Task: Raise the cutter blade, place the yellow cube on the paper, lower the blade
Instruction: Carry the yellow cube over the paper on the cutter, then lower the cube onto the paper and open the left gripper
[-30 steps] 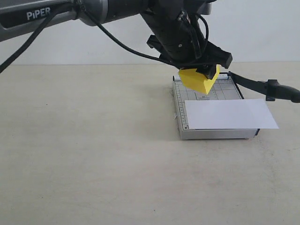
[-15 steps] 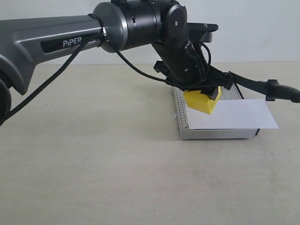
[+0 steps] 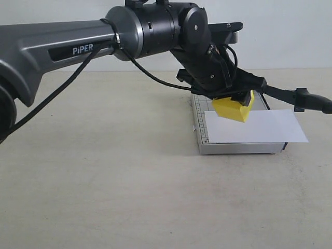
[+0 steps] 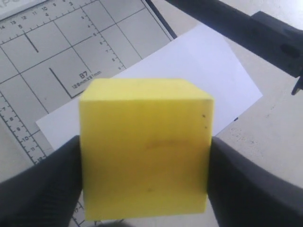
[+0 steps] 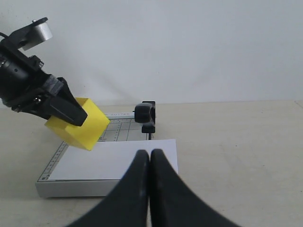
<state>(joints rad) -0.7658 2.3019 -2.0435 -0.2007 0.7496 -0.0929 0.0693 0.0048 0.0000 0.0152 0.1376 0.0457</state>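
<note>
My left gripper (image 3: 236,102) is shut on the yellow cube (image 3: 234,110) and holds it tilted, low over the back left part of the white paper (image 3: 264,128). Whether the cube touches the sheet I cannot tell. The left wrist view shows black fingers (image 4: 42,189) pressed on both sides of the yellow cube (image 4: 144,151), with the paper (image 4: 199,71) beneath. The paper lies on the grey gridded cutter base (image 3: 228,148). The cutter blade (image 3: 282,94) stands raised, its handle (image 3: 313,100) out to the right. My right gripper (image 5: 150,155) is shut and empty, raised off to the side, away from the paper.
The cutter stands on a beige tabletop (image 3: 104,171) before a white wall. The left arm's dark body (image 3: 150,31) reaches over the table from the left. In the right wrist view the blade's handle (image 5: 145,114) shows end-on behind the paper.
The left gripper has come down and moved right with the yellow cube, from above the base's back to low over the paper. Blade and paper have not moved.
</note>
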